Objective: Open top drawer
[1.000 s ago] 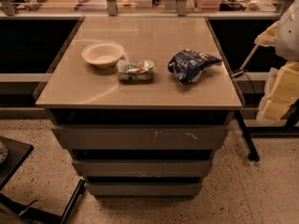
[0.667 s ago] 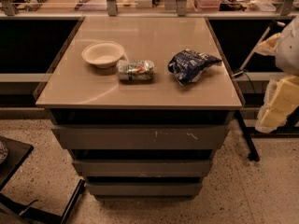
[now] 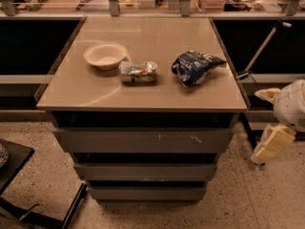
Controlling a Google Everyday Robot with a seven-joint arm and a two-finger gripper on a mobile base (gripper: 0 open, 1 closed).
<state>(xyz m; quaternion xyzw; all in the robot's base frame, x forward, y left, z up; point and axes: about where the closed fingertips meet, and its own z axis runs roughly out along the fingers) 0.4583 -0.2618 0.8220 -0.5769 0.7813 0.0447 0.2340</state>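
The top drawer [image 3: 119, 140] is the widest grey flat front under the tabletop, with whitish scratch marks right of centre. It sits shut, flush under the top. Two narrower grey drawer fronts [image 3: 143, 171] stack below it. My gripper [image 3: 269, 144] is at the right edge of the camera view, low beside the cabinet's right side, with pale yellow fingers [image 3: 272, 143] pointing down-left. It is apart from the drawer front and holds nothing that I can see.
On the beige tabletop [image 3: 86, 87] lie a white bowl [image 3: 105, 55], a crushed can [image 3: 138, 72] and a blue chip bag [image 3: 194, 67]. A thin pole [image 3: 259, 49] leans at the right. A black stand [image 3: 14, 166] is at lower left. Speckled floor lies in front.
My gripper and arm have moved down along the right edge, from level with the tabletop to level with the top drawer. Nothing on the table has moved.
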